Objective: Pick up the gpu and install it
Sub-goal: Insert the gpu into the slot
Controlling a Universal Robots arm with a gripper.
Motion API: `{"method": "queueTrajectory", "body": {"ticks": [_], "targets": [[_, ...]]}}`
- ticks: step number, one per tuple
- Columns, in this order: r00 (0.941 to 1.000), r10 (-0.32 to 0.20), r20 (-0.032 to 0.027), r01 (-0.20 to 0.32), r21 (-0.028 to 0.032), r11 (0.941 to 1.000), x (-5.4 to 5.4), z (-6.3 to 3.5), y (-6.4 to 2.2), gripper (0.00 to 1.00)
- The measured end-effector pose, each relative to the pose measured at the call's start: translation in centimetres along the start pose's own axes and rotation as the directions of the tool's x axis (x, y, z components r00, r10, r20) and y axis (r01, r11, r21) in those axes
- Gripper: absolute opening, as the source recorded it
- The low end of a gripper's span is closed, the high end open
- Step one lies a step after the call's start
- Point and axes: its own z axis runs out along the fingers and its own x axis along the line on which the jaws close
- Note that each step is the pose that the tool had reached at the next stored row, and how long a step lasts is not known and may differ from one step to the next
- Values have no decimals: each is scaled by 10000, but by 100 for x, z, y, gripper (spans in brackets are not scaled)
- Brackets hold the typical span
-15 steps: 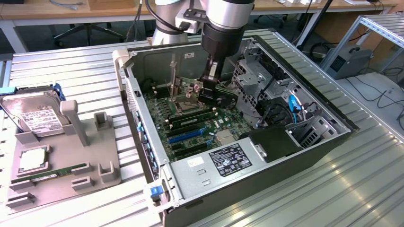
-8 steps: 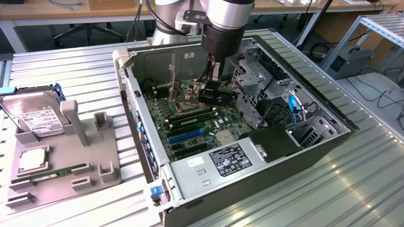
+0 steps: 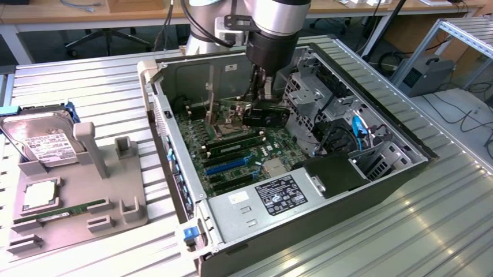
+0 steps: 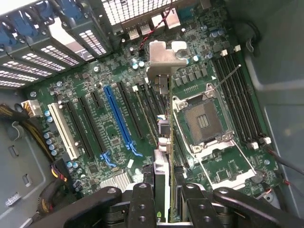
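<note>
Black fingers of the tool sit closest to the wrist camera, closed on the gpu, which is held edge-on between them. Its silver bracket points away from the wrist, toward the rear wall of the computer case. The card hangs just above the motherboard, between the blue slot with its neighbouring black slots and the bare processor socket; whether its lower edge touches a slot cannot be told.

In the exterior view the tool reaches down into the open case from the arm, with the card upright below it, over the far part of the board. A power supply with a white-printed label lies at the near end of the case, and drive cages stand on the exterior view's right.

On the exterior view's left, well apart from the case, a grey holder rests on the ribbed tabletop. It carries a hard drive leaning upright, a processor lying flat, and a thin green memory stick on its edge
</note>
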Motion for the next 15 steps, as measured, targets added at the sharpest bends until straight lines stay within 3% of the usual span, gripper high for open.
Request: {"method": "queueTrajectory", "body": {"ticks": [15], "targets": [[9983,-575,3,575,-16,9983,-2,0,-6,27]]}}
